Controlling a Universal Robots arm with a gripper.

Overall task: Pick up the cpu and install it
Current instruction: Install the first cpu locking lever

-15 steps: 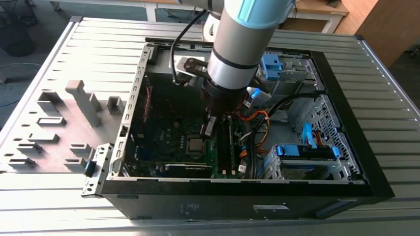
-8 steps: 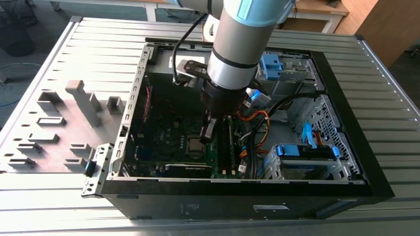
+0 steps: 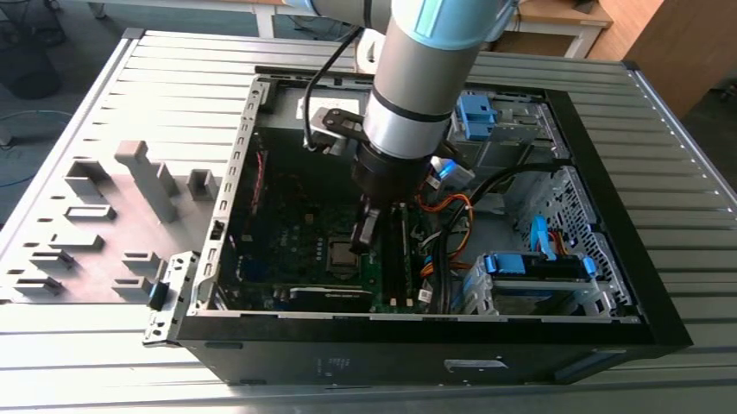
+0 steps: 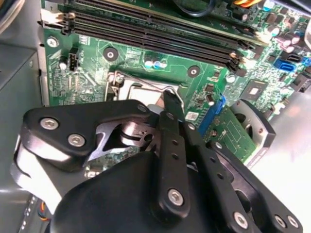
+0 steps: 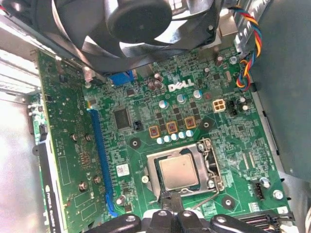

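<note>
Pincer point(image 5: 171, 198) at socket edge, apparently closed, cpu point(image 5: 179, 173) seated

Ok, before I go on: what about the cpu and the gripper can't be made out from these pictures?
- In the exterior view, the arm blocks part of the socket area; the cpu is too small to judge seating.
- In the second wrist view, the gripper covers most of the cpu.
- In the first wrist view, the gripper is cut off by the picture's edge, so contact with the cpu is unclear.
</note>
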